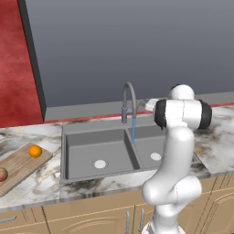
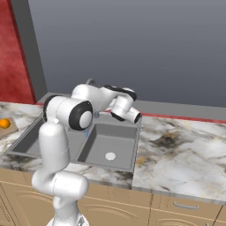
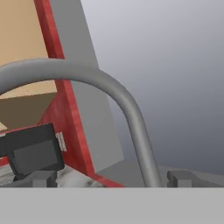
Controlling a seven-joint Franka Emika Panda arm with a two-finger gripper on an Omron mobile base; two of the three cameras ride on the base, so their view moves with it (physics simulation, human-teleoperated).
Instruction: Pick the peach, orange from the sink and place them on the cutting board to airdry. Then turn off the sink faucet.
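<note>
Fruit's done, orange (image 1: pixel 35 151) & peach (image 1: pixel 2 174) on cutting board (image 1: pixel 18 165), but water's running, so w/ gripper (image 3: pixel 113 178) spread wide short of the sink faucet (image 1: pixel 129 98) neck you could miss the lever.

a kitchen: marble counter (image 1: pixel 219 137), double sink (image 1: pixel 98 148), gooseneck faucet (image 1: pixel 129 98), wooden cabinets (image 1: pixel 91 215) below

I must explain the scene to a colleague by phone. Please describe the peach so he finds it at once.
Left of the grey metal double-basin sink, a light-brown wooden cutting board lies on the marble counter. The dull reddish-tan round peach sits at the board's near left end; unlike the bright orange ball farther back, its colour is muted.
</note>
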